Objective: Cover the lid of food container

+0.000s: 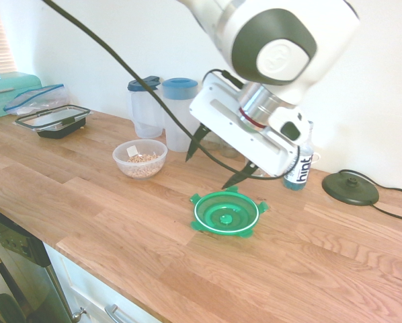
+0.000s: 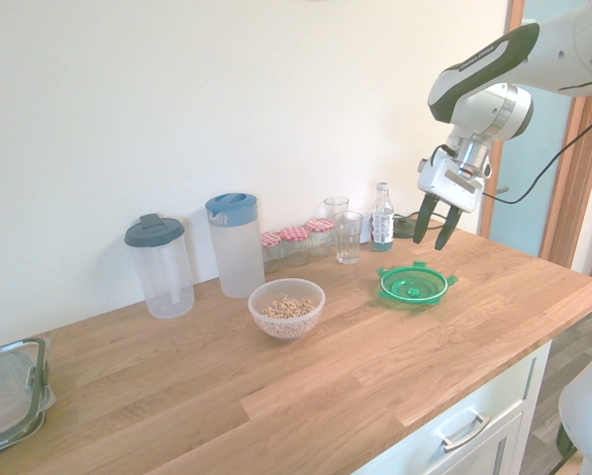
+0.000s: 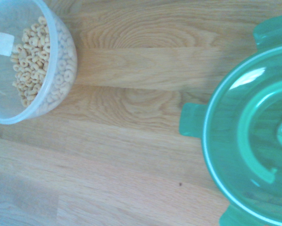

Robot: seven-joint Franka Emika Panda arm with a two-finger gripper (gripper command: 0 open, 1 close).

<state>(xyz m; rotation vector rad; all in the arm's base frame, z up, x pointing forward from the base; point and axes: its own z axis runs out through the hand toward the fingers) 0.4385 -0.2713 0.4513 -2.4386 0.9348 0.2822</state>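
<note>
in the first exterior view the round green plastic lid (image 1: 226,214) with a white ring lies flat on the wooden countertop (image 1: 87,202), inner side up, four small clip tabs sticking out around its rim, so it has no long axis. it sits midway between the front edge and the wall. the white arm's gripper (image 1: 213,160) hangs just above the lid's far rim, tilted, both dark fingers spread apart and holding nothing. the small round clear plastic bowl of cereal (image 1: 140,159) with a white tag stands well apart from the lid, further along the countertop and nearer the wall. this view also shows a black round disc with a cord (image 1: 350,188) by the wall, a blue-labelled bottle (image 1: 298,165), and a rectangular black-rimmed clear container (image 1: 54,120) toward the far end.

the second exterior view shows the same lid (image 2: 414,284) from another angle, near the countertop's (image 2: 276,396) end, the gripper (image 2: 435,221) above it, clear of it, fingers parted. the bowl (image 2: 287,308) stands open-mouthed, upright, about mid-counter. this view alone shows three small jars with chequered lids (image 2: 294,244), two clear glasses (image 2: 344,230), and both blue-lidded pitchers (image 2: 202,252) in full against the wall.

the wrist view shows close detail: ring-shaped cereal in the bowl (image 3: 30,59), the white tag, and the lid's (image 3: 254,141) translucent green, raised inner ridge and central knob, bare wood between the two.
</note>
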